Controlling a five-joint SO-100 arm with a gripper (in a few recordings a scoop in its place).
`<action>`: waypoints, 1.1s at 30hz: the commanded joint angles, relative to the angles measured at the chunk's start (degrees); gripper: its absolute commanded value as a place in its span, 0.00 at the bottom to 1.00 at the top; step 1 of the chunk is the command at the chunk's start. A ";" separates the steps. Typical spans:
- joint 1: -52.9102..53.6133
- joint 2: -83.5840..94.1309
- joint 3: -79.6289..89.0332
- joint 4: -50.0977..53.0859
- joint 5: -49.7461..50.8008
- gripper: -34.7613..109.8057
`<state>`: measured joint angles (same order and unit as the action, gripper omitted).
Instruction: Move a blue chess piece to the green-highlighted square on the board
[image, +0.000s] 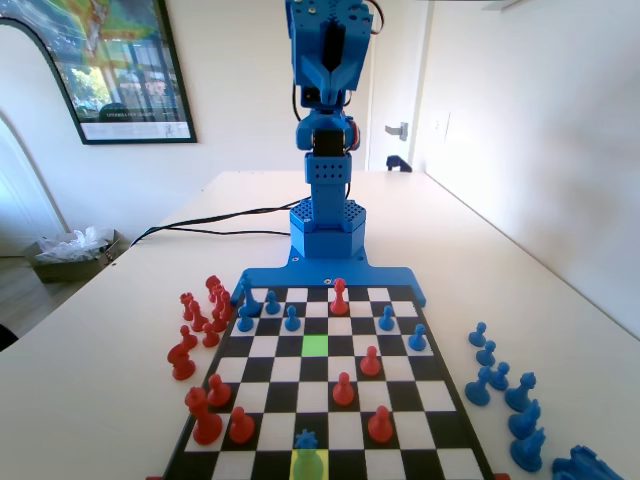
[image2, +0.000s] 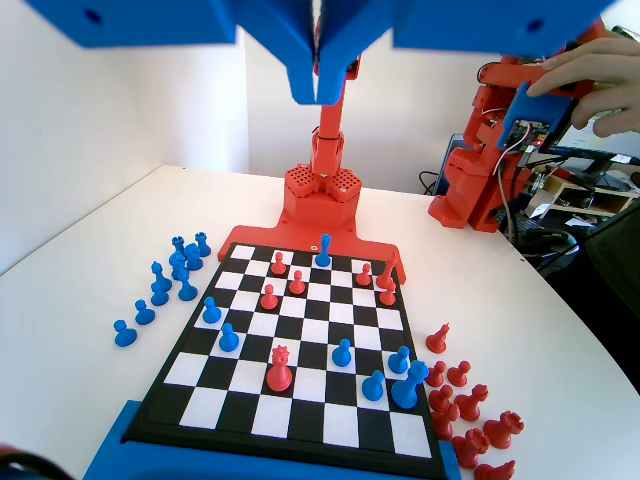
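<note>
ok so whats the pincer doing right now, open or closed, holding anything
pincer: closed and empty, raised high above the board; the blue chess piece stands untouched on the yellow-green square.

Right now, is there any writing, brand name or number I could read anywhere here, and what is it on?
Framed poster on the wall, fixed view: a pale strip of print runs along its bottom edge, too small and blurred to read.
The board: no letters or numbers show along its black frame in either view.
Blue arm and its hand: no label or brand can be made out.
Nothing else carries readable text.
</note>
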<state>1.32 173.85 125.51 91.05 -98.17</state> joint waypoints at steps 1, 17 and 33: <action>0.44 1.23 -0.53 -0.62 0.79 0.25; 0.18 1.23 -0.53 -0.62 0.26 0.25; 0.62 -20.21 -18.81 8.26 1.93 0.25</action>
<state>1.23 158.73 113.29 95.89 -96.24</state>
